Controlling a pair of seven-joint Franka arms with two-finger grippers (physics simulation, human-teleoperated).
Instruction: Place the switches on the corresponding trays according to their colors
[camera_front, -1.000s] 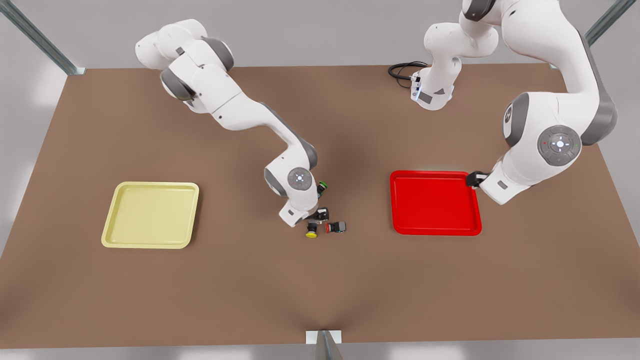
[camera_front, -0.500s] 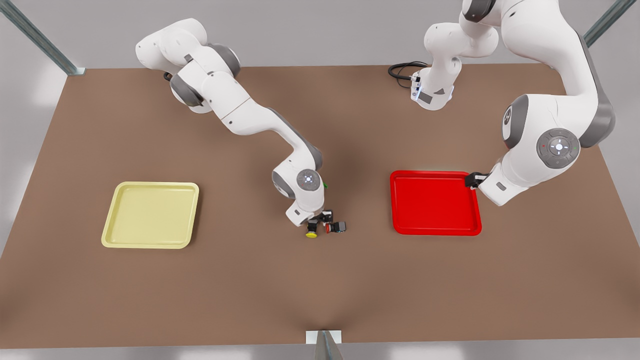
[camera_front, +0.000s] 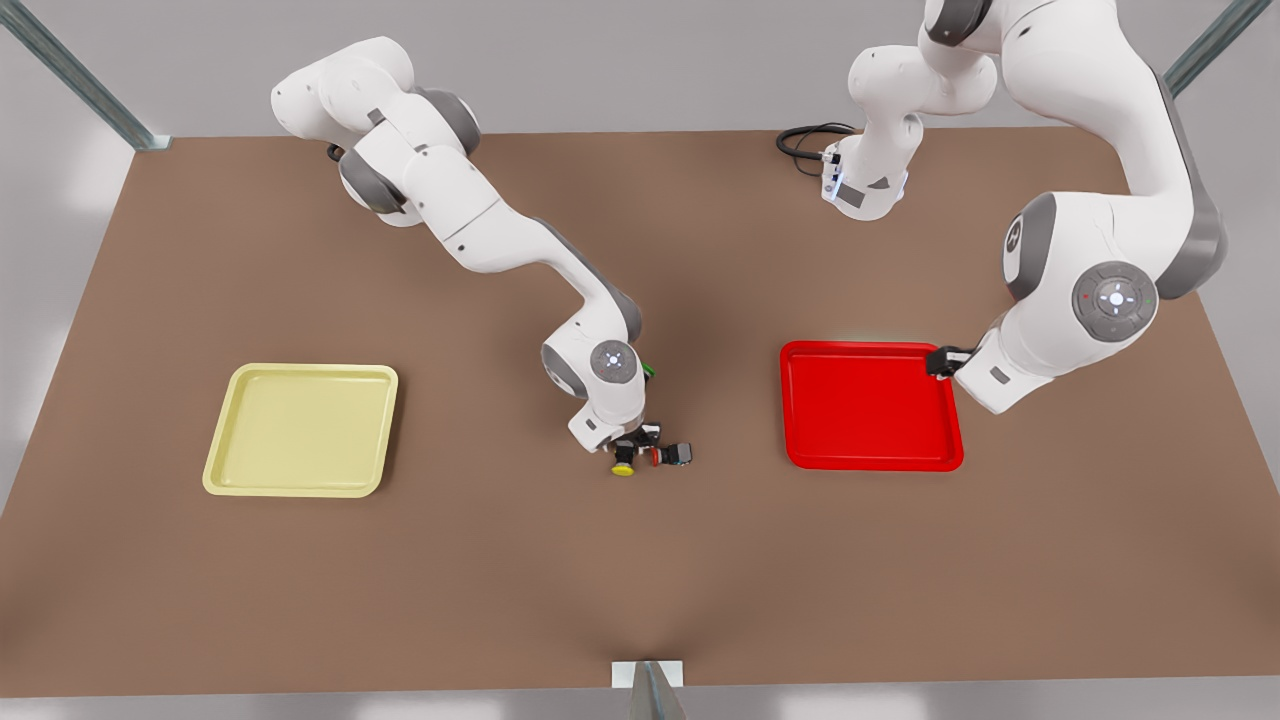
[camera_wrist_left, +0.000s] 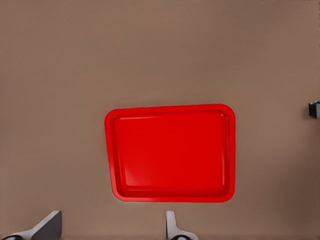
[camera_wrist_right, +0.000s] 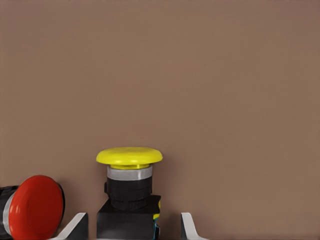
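Observation:
The yellow-capped switch (camera_front: 623, 466) lies on its side on the brown table, and the red-capped switch (camera_front: 672, 456) lies close beside it toward the front view's right. My right gripper (camera_front: 632, 447) is low over the yellow switch (camera_wrist_right: 130, 156). It is open, with its fingers (camera_wrist_right: 75, 224) on either side of the dark body and a small gap on each side. The red switch's cap (camera_wrist_right: 35, 206) is just outside one finger. My left gripper (camera_front: 940, 362) waits open and empty at the red tray's (camera_front: 870, 405) far right corner. The pale yellow tray (camera_front: 302, 428) sits at the front view's left.
A green-capped switch (camera_front: 648, 370) peeks out behind the right arm's wrist. A black cable (camera_front: 805, 140) coils beside an arm base (camera_front: 865, 190) at the back. A metal bracket (camera_front: 648, 675) stands at the table's front edge. The red tray (camera_wrist_left: 172, 152) holds nothing.
The right arm has reached forward and down, bringing its gripper from just behind the yellow switch to around its body. The left arm has barely shifted.

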